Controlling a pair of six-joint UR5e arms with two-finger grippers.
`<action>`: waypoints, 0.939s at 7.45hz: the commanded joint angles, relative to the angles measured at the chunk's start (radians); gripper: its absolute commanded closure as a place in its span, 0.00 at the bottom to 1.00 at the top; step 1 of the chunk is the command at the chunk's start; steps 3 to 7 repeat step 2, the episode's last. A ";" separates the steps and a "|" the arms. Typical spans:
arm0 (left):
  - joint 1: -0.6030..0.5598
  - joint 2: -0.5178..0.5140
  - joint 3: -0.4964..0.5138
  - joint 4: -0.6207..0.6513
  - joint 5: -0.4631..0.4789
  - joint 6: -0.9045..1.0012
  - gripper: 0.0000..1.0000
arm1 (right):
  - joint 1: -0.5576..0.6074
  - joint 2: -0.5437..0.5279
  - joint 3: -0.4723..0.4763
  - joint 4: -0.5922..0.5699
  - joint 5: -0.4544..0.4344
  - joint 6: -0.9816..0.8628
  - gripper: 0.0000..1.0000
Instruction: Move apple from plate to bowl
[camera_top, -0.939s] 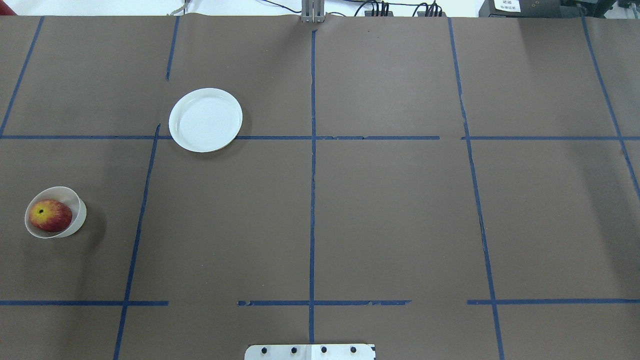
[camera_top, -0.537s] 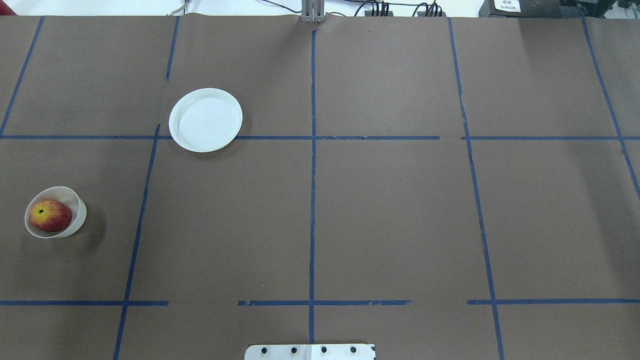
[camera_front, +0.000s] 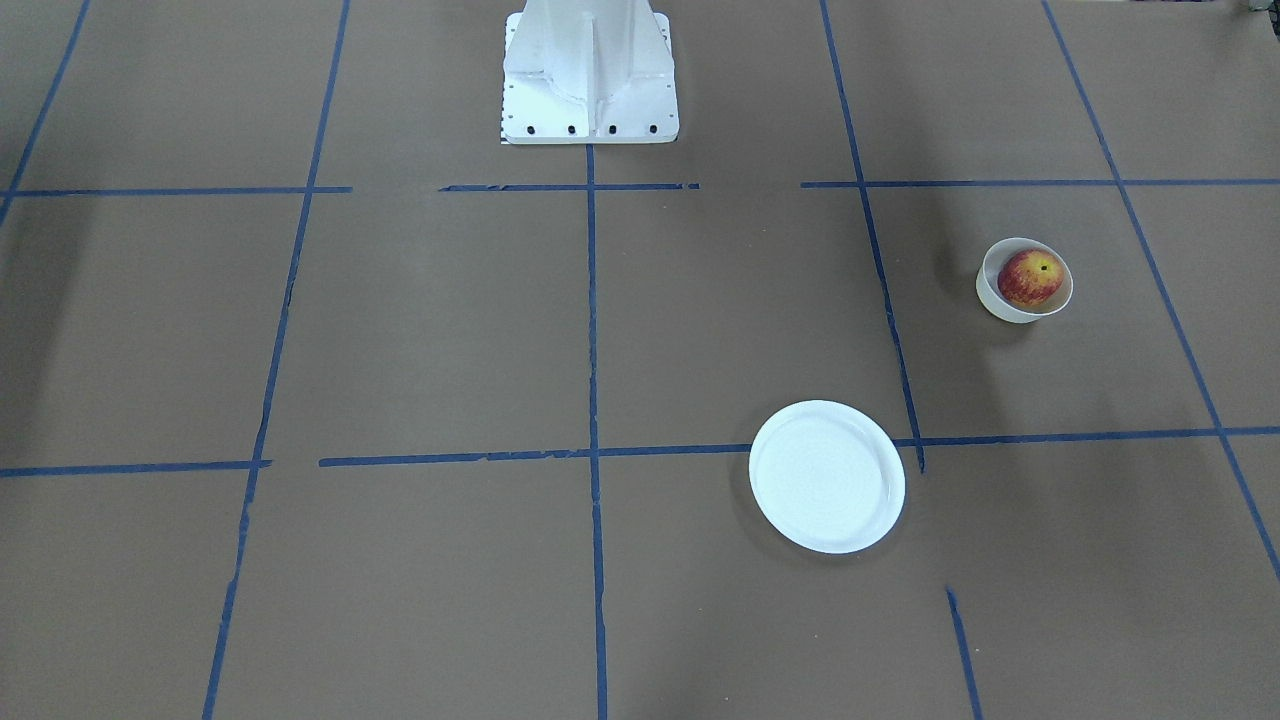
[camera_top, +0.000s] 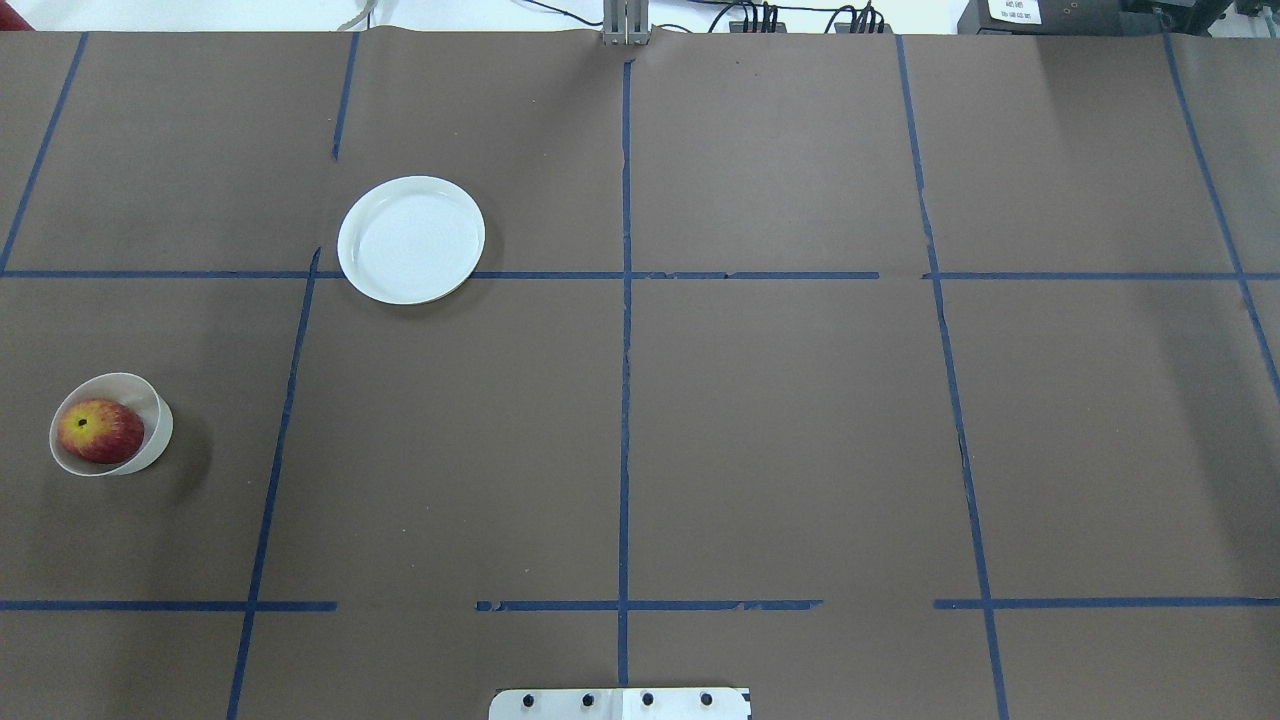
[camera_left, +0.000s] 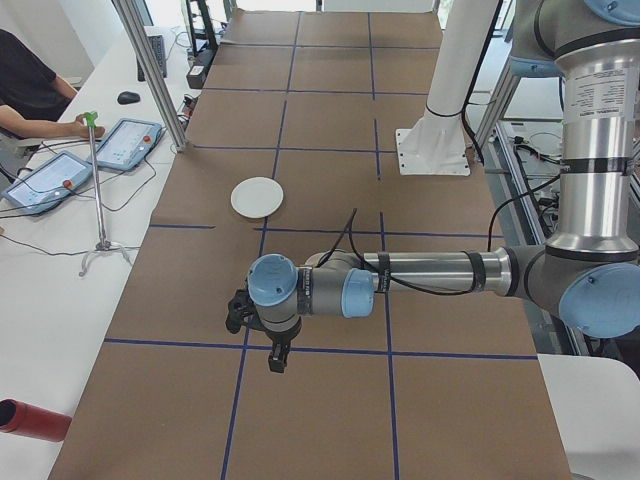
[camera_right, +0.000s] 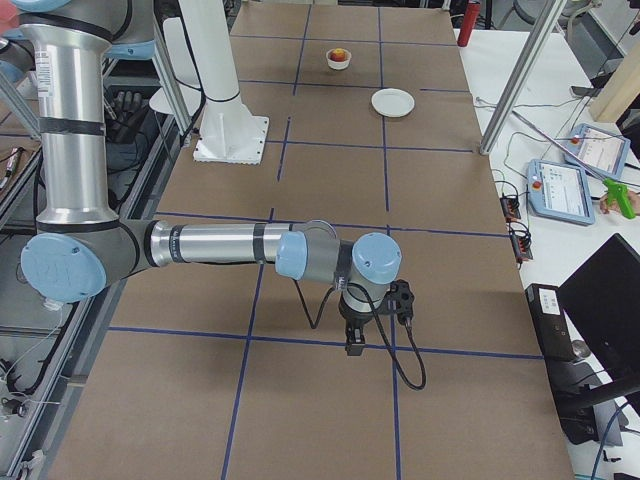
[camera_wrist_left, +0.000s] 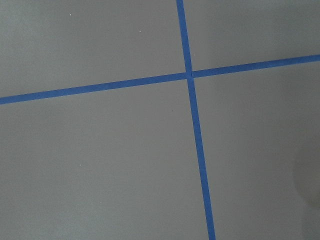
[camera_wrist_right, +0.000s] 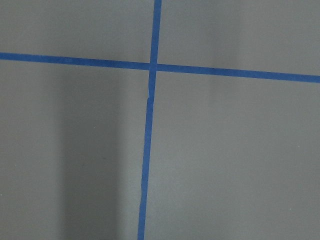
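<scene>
The red and yellow apple (camera_top: 100, 431) sits inside the small white bowl (camera_top: 152, 405) near the table's left edge, stem dimple up. They also show in the front view, apple (camera_front: 1030, 277) in bowl (camera_front: 1000, 302). The flat white plate (camera_top: 411, 240) lies empty, farther out and to the right of the bowl; it also shows in the front view (camera_front: 827, 476). My left gripper (camera_left: 277, 355) shows only in the exterior left view, over bare table. My right gripper (camera_right: 355, 340) shows only in the exterior right view. I cannot tell whether either is open or shut.
Blue tape lines (camera_top: 624, 300) grid the brown table. The robot's white base (camera_front: 590, 80) stands at the near middle edge. Beside the table are operators' tablets (camera_left: 125, 140), a metal post (camera_left: 150, 70) and a red cylinder (camera_left: 30, 420).
</scene>
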 joint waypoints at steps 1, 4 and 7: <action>-0.019 -0.007 -0.006 -0.001 0.003 0.000 0.00 | 0.000 0.000 0.000 0.000 0.000 0.000 0.00; -0.033 -0.010 -0.006 -0.001 0.004 0.000 0.00 | 0.000 0.000 0.000 0.000 0.000 0.000 0.00; -0.033 -0.010 -0.006 -0.001 0.004 0.000 0.00 | 0.000 0.000 0.000 0.000 0.000 0.000 0.00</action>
